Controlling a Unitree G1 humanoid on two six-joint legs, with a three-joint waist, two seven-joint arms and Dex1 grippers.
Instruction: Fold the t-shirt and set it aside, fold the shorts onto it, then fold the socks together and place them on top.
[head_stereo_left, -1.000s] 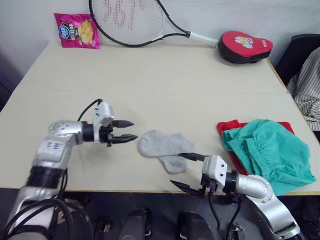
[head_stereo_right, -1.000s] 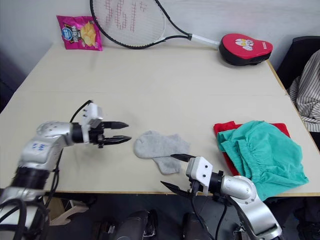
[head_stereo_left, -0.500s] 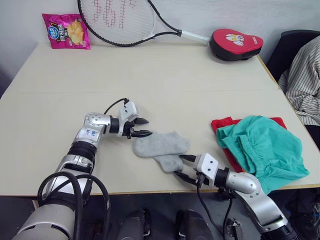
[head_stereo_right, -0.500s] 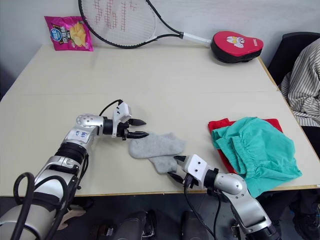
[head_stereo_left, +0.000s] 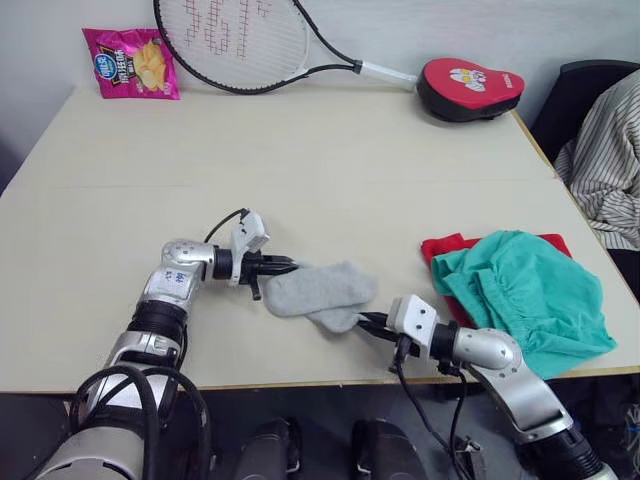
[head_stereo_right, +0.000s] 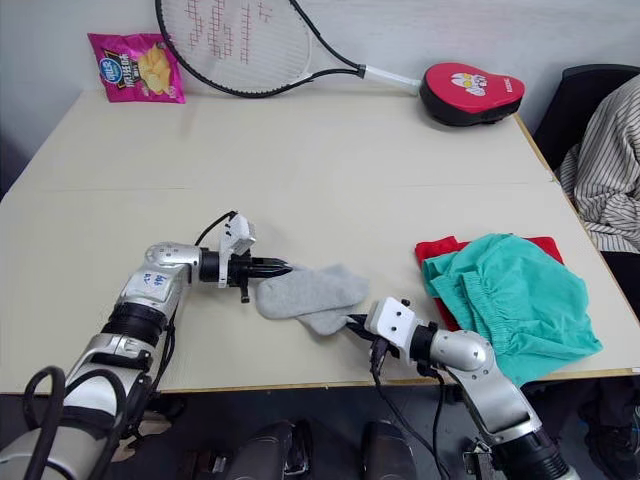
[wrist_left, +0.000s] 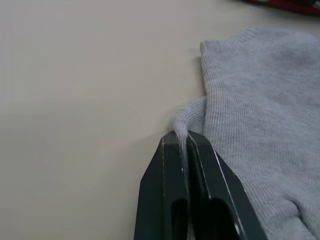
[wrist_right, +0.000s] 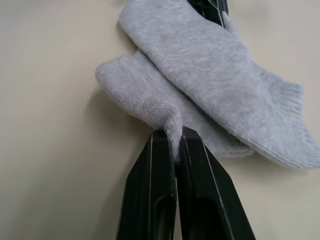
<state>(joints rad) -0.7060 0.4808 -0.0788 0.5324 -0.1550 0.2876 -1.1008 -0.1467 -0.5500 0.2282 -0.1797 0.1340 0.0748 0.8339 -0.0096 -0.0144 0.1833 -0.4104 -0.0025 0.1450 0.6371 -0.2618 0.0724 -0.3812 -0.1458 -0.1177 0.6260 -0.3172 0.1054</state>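
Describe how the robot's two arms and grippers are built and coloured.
Both arms are silver-grey metal segments with black joints. Each wrist carries a small white block ahead of a gripper of two tapered black fingers: left gripper, right gripper. A thin black cable loops over each wrist. Small blue markings sit on the left forearm.

Socks (head_stereo_left: 320, 293) – plain light grey; shorts (head_stereo_left: 532, 300) – teal-green; t-shirt (head_stereo_left: 445, 247) – red; case (head_stereo_left: 468, 86) – red, possibly printed; fingers (wrist_right: 160, 200) – black.

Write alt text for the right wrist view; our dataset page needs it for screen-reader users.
The right tool is shut on a pinched fold of the lower of two overlapping grey socks lying on a beige table. The other sock lies diagonally across it.
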